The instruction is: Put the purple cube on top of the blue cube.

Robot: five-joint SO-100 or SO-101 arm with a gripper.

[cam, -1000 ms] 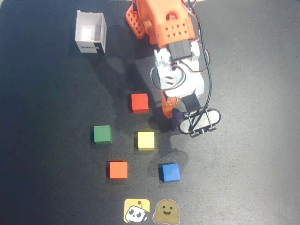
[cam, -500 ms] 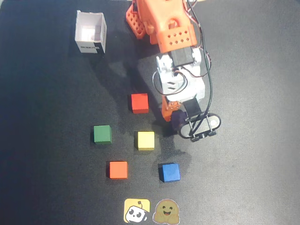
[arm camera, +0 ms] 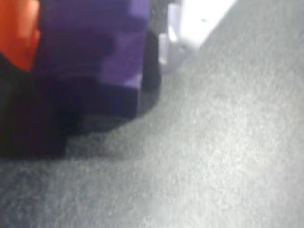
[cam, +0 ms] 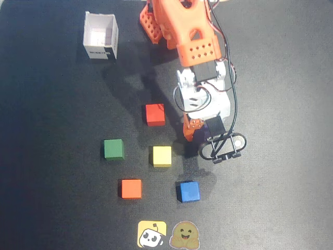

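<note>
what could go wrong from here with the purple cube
The purple cube sits between the fingers of the hand, but the wrist view is blurred, so how firmly it is held cannot be told; it may slip in transit. The yellow cube lies close to the path toward the blue cube and might get nudged. The overhead view hides the purple cube under the arm, so alignment over the blue cube is hard to judge.

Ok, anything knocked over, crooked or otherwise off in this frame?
Nothing stands out. The red, green, yellow, orange and blue cube sit flat and apart on the mat. The white box stands upright. The purple cube sits between the pincer's fingers.
</note>
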